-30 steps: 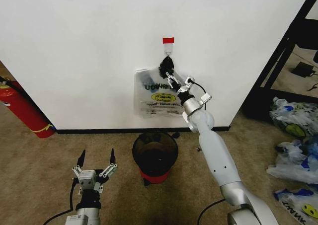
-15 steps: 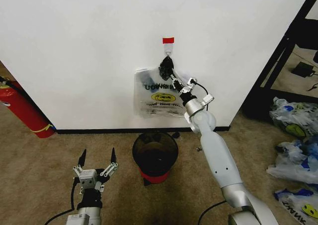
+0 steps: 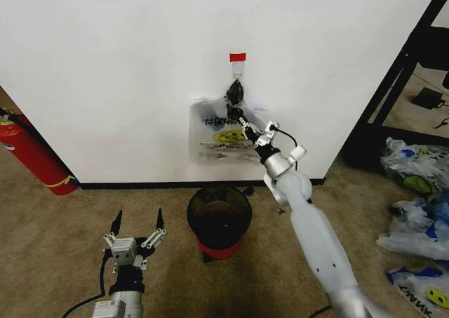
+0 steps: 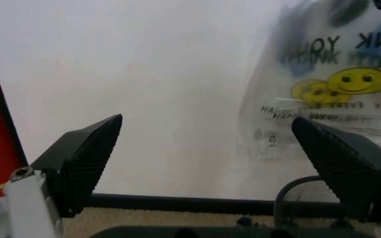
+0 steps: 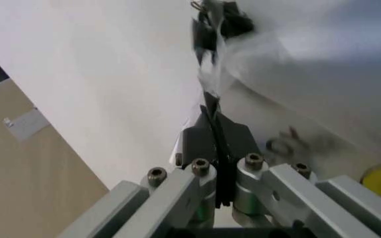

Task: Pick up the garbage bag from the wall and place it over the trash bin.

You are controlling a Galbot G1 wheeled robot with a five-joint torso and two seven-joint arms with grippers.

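The garbage bag [image 3: 216, 132], see-through with a yellow smiley and black print, hangs flat on the white wall [image 3: 112, 65] under a bunch of crumpled black plastic [image 3: 234, 91], a small hook and a red tape strip [image 3: 238, 56]. My right gripper [image 3: 243, 126] is at the bag's upper right, just below the black bunch. In the right wrist view the right gripper [image 5: 210, 106] is shut on a thin fold of the bag [image 5: 270, 54] that stretches up to the black bunch. The black trash bin [image 3: 200, 200] stands on the carpet right below. My left gripper [image 3: 135, 235] waits open, low and left of the bin; the left wrist view shows the left gripper [image 4: 210, 163] facing the bag [image 4: 336, 89].
A red fire extinguisher [image 3: 31, 153] leans at the left by the black baseboard [image 3: 133, 185]. A pile of similar bags [image 3: 417, 191] lies on the carpet at the right, beside a black shelf frame [image 3: 400, 72].
My right gripper has come down and slightly right from the bunch of black plastic, drawing a strand of the bag's plastic with it. The left arm has stayed still.
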